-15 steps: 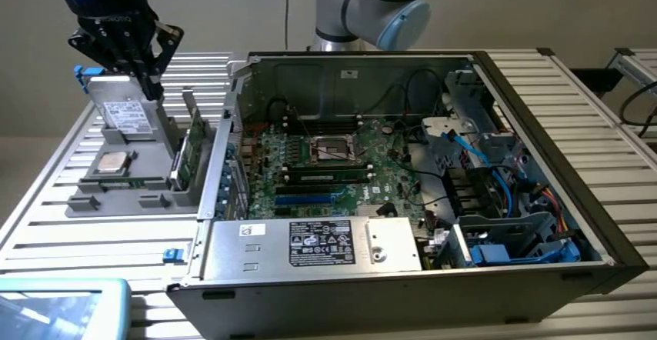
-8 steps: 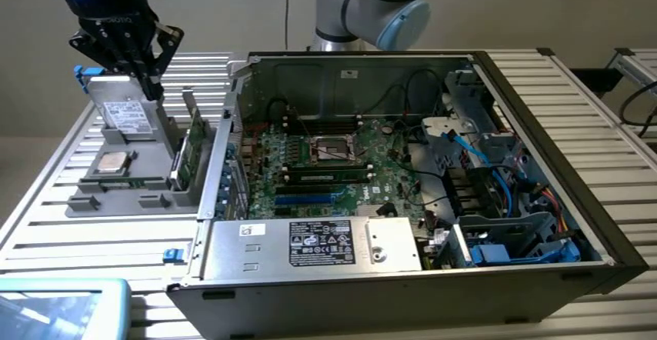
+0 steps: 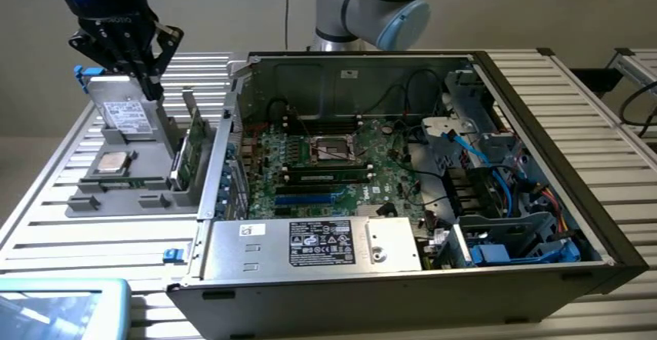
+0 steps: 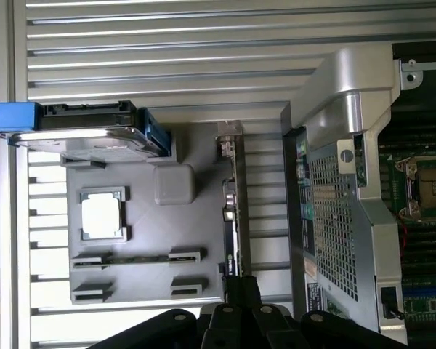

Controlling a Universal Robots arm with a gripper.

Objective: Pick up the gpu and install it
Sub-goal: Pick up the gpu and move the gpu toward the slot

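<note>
The gpu (image 3: 192,138) is a thin green card standing on edge in the grey parts tray (image 3: 108,200) beside the open computer case (image 3: 534,109). In the wrist view the gpu (image 4: 235,207) appears edge-on, running toward my fingertips. My gripper (image 3: 152,86) hangs above the tray's far end, over the upright hard drive (image 3: 125,114), with its fingers drawn together and nothing between them. In the wrist view my gripper (image 4: 241,285) lines up with one end of the card. The motherboard (image 3: 323,163) lies in the case.
The tray (image 4: 196,247) also holds a hard drive (image 4: 94,134), a processor chip (image 4: 103,215) and a memory stick (image 4: 134,258). The case's metal side wall (image 4: 334,211) stands close to the card. A power supply (image 3: 308,244) and cables (image 3: 482,178) sit inside the case.
</note>
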